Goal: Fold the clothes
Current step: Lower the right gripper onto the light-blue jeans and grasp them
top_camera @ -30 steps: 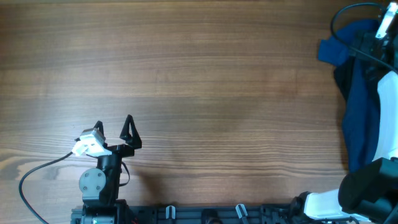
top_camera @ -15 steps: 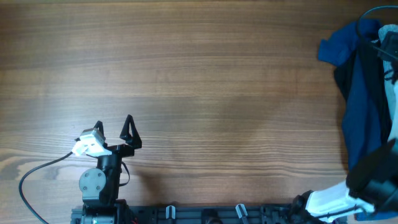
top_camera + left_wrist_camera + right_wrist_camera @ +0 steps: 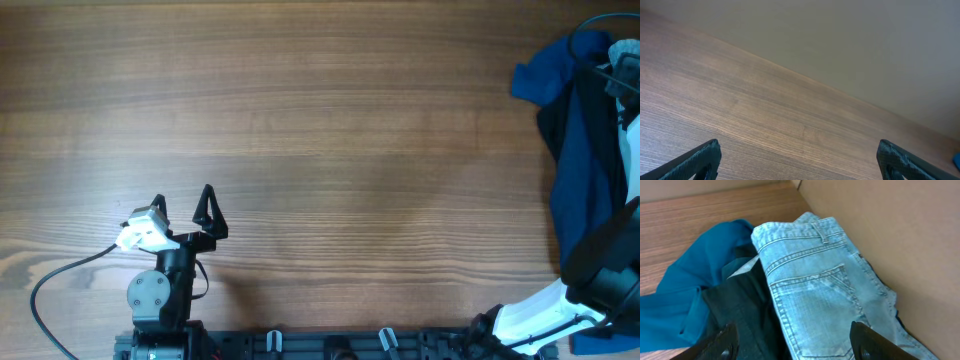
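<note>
The clothes, a pair of light blue faded jeans [image 3: 825, 295], lie folded on a heap at the table's right edge, back pocket and waistband facing up. In the right wrist view my right gripper [image 3: 797, 342] is just above them, jaws partly open, one finger over the black cloth and the other over the denim's far side. I cannot tell whether the tips touch the cloth. My left gripper [image 3: 182, 200] rests open near the front left of the table, and the left wrist view shows only bare wood between its fingers [image 3: 700, 160].
A dark blue garment [image 3: 580, 150] spreads along the right edge, with a black garment [image 3: 740, 305] lying between it and the jeans. A tan wall [image 3: 890, 230] rises right behind the heap. The wooden table [image 3: 320, 130] stretches wide to the left.
The right arm has slid further right over the heap, its wrist leaving the overhead view, and its jaws have narrowed a little. The left arm has not moved.
</note>
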`<action>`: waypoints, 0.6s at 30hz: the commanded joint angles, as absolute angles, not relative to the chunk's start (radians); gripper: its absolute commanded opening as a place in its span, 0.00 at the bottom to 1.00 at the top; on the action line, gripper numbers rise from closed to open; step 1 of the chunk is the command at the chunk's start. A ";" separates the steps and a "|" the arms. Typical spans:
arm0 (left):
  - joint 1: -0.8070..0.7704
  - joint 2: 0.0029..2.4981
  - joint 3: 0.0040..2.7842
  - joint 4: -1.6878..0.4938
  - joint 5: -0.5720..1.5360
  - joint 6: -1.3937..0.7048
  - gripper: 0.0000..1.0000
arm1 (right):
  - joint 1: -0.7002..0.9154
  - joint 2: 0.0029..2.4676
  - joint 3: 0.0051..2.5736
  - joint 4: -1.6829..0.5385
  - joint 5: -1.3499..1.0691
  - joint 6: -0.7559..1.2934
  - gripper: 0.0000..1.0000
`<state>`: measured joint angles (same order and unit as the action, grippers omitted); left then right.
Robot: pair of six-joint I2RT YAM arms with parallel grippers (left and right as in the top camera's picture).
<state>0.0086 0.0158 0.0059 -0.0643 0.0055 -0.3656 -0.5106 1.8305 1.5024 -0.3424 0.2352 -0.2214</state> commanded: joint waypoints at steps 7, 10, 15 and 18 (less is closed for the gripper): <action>0.014 0.016 0.006 -0.074 0.010 -0.371 1.00 | -0.505 1.836 1.518 -0.341 0.051 -0.208 0.81; 0.014 0.016 0.006 -0.074 0.010 -0.370 1.00 | -0.505 1.850 1.518 -0.317 0.063 -0.248 0.80; 0.014 0.016 0.006 -0.074 0.010 -0.371 1.00 | -0.505 1.932 1.518 -0.236 0.210 -0.313 0.79; 0.014 0.016 0.006 -0.074 0.010 -0.371 1.00 | -0.505 1.984 1.518 -0.200 0.212 -0.337 0.79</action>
<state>0.0086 0.0158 0.0059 -0.0643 0.0055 -0.3656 -0.5095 1.8942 1.5082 -0.2249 0.1593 -0.2783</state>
